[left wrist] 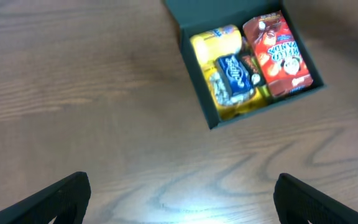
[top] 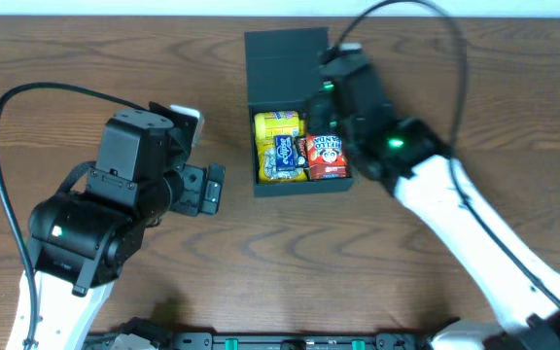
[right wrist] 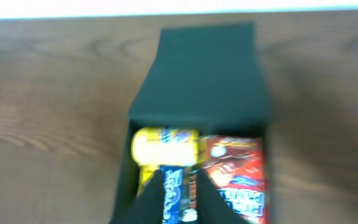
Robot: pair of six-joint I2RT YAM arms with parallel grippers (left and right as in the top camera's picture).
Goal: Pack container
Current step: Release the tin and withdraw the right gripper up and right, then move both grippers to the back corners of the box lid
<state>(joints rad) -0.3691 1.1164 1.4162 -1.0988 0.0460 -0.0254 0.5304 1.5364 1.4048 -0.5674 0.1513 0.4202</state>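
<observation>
Sitting open near the middle of the far edge of the desk (top: 86,58), the box (top: 285,49) held a yellow packet (top: 277,124), a blue packet (top: 285,151) and a red packet (top: 326,156). The left gripper (top: 206,187) hung wide apart beside it. The right gripper (right wrist: 179,202) hung over the right side of the box, its grip impossible to tell.

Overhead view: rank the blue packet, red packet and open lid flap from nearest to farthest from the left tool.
1. Blue packet, middle of the container, nearest the left tool.
2. Red packet, its right side.
3. Lid flap, far end.
</observation>
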